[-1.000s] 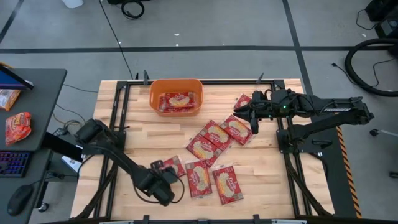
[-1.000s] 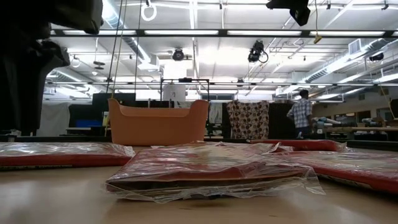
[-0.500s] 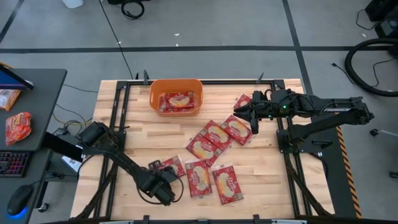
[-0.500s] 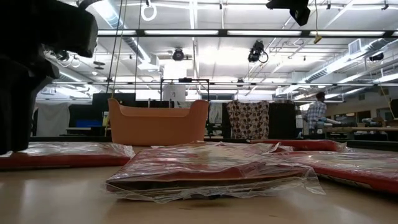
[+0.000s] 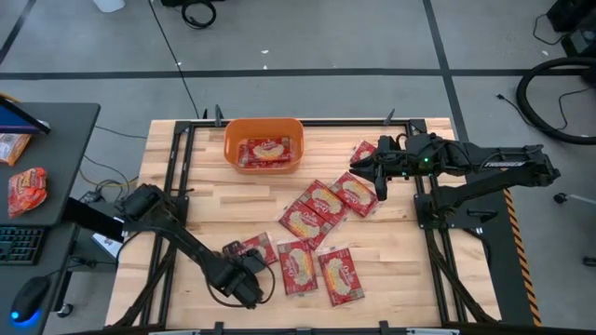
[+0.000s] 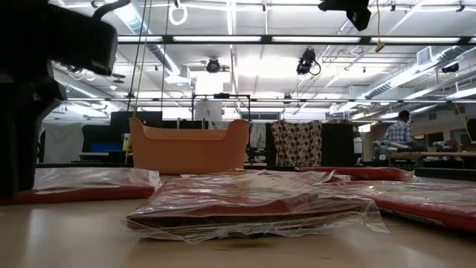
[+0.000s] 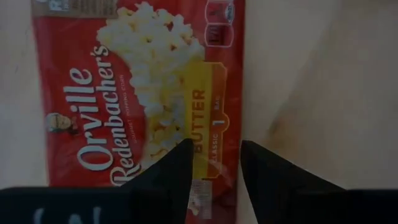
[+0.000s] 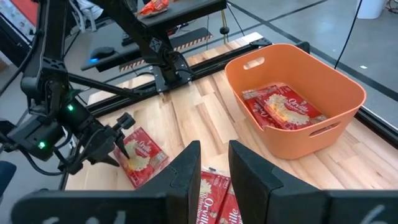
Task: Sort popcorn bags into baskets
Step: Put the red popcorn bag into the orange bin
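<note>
Fingers of the left gripper are set narrowly apart, straddling the edge of a popcorn bag at the near left of the table; this is judged a setup for pinching the thin edge, since a flat packet offers little else to hold, and no squeeze is seen yet. Whether the tips touch the film cannot be told. Loose bags are spread across the middle of the table, some overlapping. The basket stands at the far edge with at least one bag already inside; how many lie under it is hidden. To the basket's right, the right gripper waits above another bag, fingers slightly parted and holding nothing.
</note>
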You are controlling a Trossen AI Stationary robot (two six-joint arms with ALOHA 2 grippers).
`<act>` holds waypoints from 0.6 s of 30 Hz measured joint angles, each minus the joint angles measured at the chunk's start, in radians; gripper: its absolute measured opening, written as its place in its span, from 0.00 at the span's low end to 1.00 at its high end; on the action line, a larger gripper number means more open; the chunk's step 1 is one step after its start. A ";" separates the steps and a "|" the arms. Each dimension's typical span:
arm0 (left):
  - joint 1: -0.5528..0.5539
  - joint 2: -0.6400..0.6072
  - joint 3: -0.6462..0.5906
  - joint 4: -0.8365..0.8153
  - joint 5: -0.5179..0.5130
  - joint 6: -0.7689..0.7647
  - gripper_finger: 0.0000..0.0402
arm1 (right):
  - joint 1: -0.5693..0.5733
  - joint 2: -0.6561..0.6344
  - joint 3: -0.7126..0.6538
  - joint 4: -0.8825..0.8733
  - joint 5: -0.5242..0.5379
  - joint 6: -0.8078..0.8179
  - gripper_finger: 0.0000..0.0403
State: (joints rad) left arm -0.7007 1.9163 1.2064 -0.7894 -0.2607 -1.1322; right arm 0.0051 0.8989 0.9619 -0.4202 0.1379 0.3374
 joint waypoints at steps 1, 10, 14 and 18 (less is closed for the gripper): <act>-0.002 0.000 0.000 -0.021 0.000 0.005 0.35 | 0.000 0.000 0.000 0.000 0.000 0.000 0.22; -0.004 0.008 -0.003 -0.340 -0.197 0.059 0.35 | -0.003 0.000 0.000 0.003 0.002 -0.008 0.22; 0.006 -0.008 -0.004 -0.420 -0.265 0.022 0.35 | -0.003 0.000 0.000 0.004 -0.003 -0.006 0.22; -0.001 -0.075 -0.004 -0.406 -0.259 0.013 0.35 | -0.003 0.000 0.000 0.003 -0.008 -0.002 0.22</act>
State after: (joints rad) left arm -0.7021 1.8416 1.2022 -1.1950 -0.5202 -1.1195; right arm 0.0021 0.8989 0.9619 -0.4168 0.1297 0.3356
